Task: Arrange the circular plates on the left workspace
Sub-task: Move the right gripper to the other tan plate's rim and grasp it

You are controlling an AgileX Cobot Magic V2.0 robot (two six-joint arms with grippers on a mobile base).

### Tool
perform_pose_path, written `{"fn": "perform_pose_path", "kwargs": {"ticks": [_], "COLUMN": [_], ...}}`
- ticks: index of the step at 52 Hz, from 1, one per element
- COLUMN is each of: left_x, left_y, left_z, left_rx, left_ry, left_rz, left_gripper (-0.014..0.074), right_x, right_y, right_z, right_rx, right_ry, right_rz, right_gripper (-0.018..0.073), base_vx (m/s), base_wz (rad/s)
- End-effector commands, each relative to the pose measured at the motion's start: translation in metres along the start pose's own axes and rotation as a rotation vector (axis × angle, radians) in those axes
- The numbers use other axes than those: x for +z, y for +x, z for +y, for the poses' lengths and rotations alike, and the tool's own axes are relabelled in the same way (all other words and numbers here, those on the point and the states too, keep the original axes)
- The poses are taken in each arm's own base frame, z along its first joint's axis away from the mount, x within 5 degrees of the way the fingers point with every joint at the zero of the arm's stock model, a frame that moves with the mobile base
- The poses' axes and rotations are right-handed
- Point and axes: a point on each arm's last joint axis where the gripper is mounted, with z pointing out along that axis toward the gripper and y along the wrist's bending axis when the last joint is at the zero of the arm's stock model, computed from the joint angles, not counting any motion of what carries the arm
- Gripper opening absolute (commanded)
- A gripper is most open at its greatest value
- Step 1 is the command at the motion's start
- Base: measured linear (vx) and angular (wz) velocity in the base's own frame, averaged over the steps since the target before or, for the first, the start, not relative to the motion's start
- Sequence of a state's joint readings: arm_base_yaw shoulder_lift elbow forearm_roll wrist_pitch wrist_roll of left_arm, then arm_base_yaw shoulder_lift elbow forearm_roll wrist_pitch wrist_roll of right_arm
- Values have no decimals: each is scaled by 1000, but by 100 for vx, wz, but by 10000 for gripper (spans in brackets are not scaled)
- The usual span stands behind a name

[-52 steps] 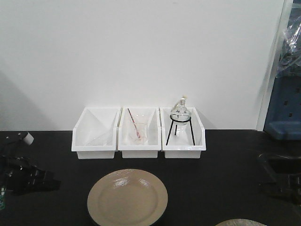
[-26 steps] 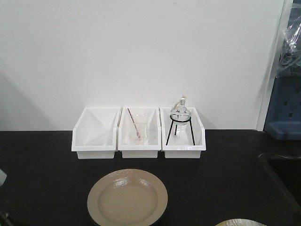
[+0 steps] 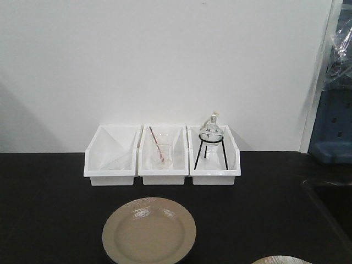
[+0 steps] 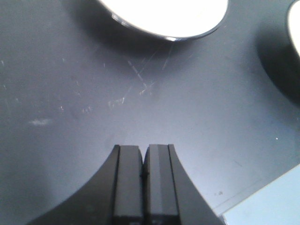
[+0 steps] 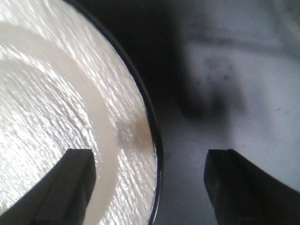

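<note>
One beige circular plate [image 3: 149,231] lies flat on the black countertop of the left workspace [image 3: 49,209], in front of the bins. The rim of a second circular plate [image 3: 280,259] peeks in at the bottom edge. Neither gripper shows in the front view. In the left wrist view my left gripper [image 4: 143,149] is shut and empty above bare countertop [image 4: 70,93], with one plate [image 4: 164,14] ahead and another plate's edge [image 4: 295,28] at the right. My right gripper [image 5: 152,159] is open and straddles the dark rim of a plate [image 5: 56,117], one finger over the plate and the other over the counter.
Three white bins stand along the wall: the left bin [image 3: 111,159], the middle bin [image 3: 162,159] with a beaker and rod, and the right bin [image 3: 214,159] with a flask on a tripod. A recessed sink [image 3: 330,206] lies at the right. The counter's front edge [image 4: 262,192] is near my left gripper.
Both arms, seen at the left and right edges of the front view a second ago, have drawn back out of that view. The plates and bins have not moved.
</note>
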State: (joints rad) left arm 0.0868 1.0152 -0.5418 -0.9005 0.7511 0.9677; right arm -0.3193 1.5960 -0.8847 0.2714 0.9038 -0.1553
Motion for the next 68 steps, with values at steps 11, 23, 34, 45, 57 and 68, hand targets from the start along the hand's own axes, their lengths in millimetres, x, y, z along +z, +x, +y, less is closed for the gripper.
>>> {"fn": "perform_pose_path", "kwargs": {"ticks": [11, 23, 34, 45, 57, 68], "left_x": [-7, -7, -7, -7, -7, -7], "left_y": [-12, -12, -13, -13, -13, -13], "left_z": [-2, -2, -1, -1, -1, -1], "left_rx": [2, -2, -2, 1, 3, 4], "left_ry": [-19, -22, -27, -30, -31, -31], "left_rz": [-83, -90, -93, -95, -95, -94], "left_gripper": [-1, -1, -1, -1, -1, -1], "right_x": [-36, -24, 2, 15, 38, 42], "right_y": [-8, -19, -26, -29, -33, -34], "right_z": [-62, -66, -61, -50, -20, -8], "right_rx": [268, 253, 207, 165, 98, 87], "right_ry": [-303, -711, -689, -673, -670, -662], "right_rz": [-195, -206, -154, -121, -35, -25], "right_gripper": [529, 529, 529, 529, 509, 195], "base_vx": [0, 0, 0, 0, 0, 0], "base_wz": [0, 0, 0, 0, 0, 0]}}
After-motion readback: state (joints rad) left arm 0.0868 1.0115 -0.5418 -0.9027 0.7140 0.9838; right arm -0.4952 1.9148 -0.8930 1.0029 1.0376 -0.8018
